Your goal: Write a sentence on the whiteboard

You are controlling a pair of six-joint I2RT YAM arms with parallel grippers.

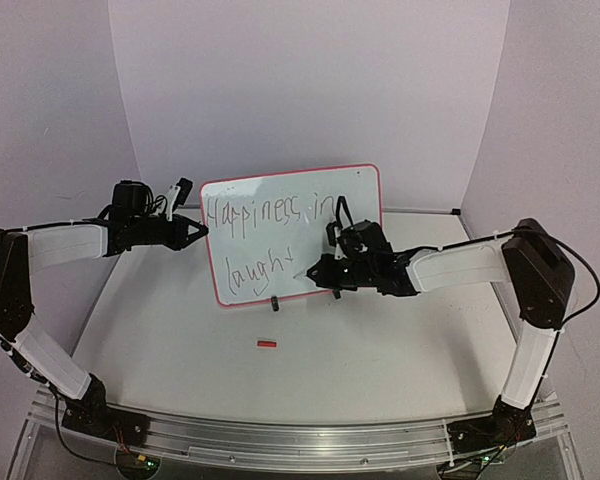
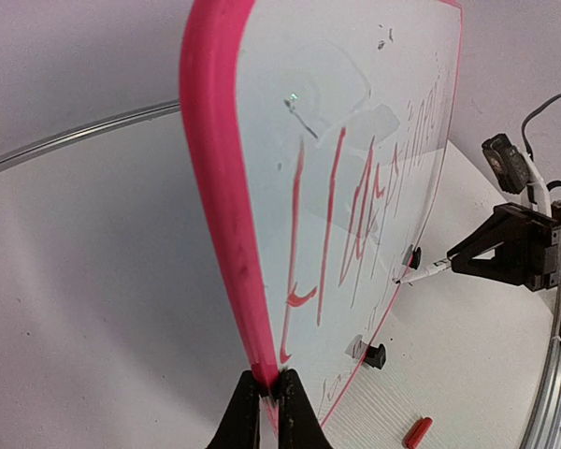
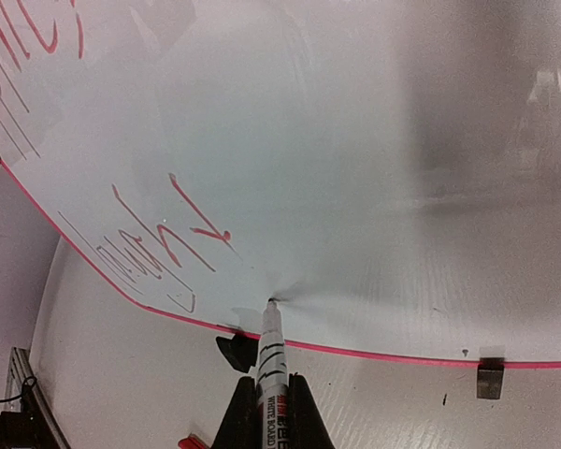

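Firmly, my left fingers (image 2: 244,419) clamped the whiteboard (image 1: 280,190) upright so my right fingers (image 3: 239,418), gripping the marker (image 3: 271,365), could finish the sentence (image 1: 265,212).

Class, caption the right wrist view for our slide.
Right gripper holds the marker against the whiteboard, sentence partly written.

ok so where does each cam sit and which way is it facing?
Top external: above and behind left arm and right arm, facing down and forward at the board; both arms show whole.
Left wrist: at the board's left edge, facing along its face; own fingers clamp that edge.
Right wrist: before the board, facing its lower face; own fingers hold the marker, tip on it.
Shared: top and left wrist both show the right hand and red cap.
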